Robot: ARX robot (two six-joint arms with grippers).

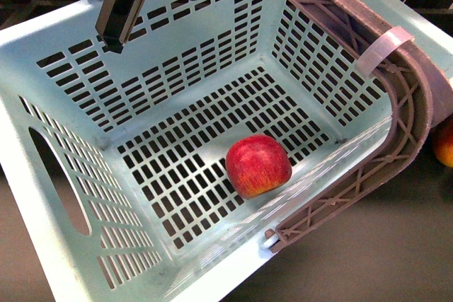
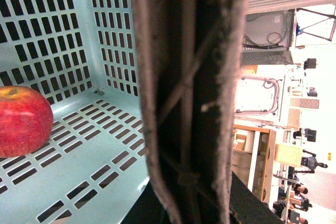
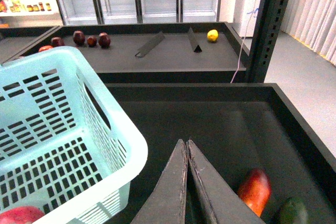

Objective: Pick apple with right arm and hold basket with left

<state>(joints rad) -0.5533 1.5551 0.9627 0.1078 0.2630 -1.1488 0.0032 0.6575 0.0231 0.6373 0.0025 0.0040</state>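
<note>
While the apple (image 1: pixel 258 165) lies on the basket (image 1: pixel 28 30) floor, near the wall where the handle (image 1: pixel 417 111) hinges, the right gripper (image 3: pixel 186 142) hangs outside the rim over a dark shelf (image 3: pixel 220 124). Its jaws are pressed together on nothing, well apart from the apple. The left gripper (image 1: pixel 117 30) shows by the far wall; whether its jaws clasp anything, I cannot tell.

On the dark, raised-edged shelf (image 3: pixel 220 124) an orange-red fruit (image 3: pixel 255 190) and a dark green fruit (image 3: pixel 293 212) lie just beside each other; the basket (image 3: pixel 128 137) is near them, its footing hidden; a farther shelf (image 3: pixel 173 60) bears dark red fruits (image 3: pixel 79 38) and a yellow fruit (image 3: pixel 212 35).
</note>
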